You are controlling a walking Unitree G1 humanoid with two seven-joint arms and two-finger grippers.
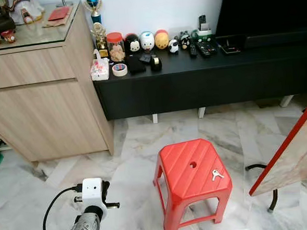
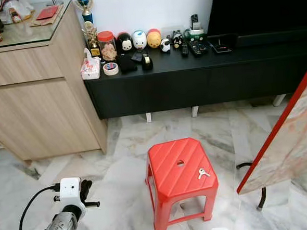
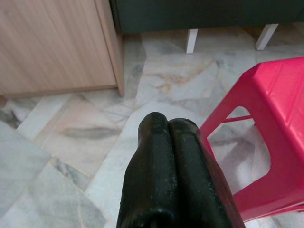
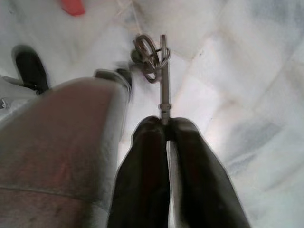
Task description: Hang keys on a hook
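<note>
Head views: a marble-tiled floor (image 1: 134, 147) carries one red plastic stool (image 1: 193, 181) with a round hole in its seat. Behind it stand one wooden cabinet (image 1: 43, 101) and one long black counter (image 1: 203, 75) bearing small figurines, a tape roll and remote controls. One small set of keys (image 1: 217, 174) lies on the stool seat, near its right front corner. The left arm is raised at the lower left, its white wrist unit beside the stool and well apart from those keys. A red-edged board (image 1: 294, 153) leans at the right.

Left wrist view: the left gripper (image 3: 167, 124) has its two black fingers pressed together, holding nothing, above the floor just beside the stool's corner.

Right wrist view: the right gripper (image 4: 165, 124) is clamped on a key (image 4: 163, 76) that projects straight out from the fingertips; a key ring (image 4: 149, 54) with further metal loops hangs at its far end, over pale floor.
</note>
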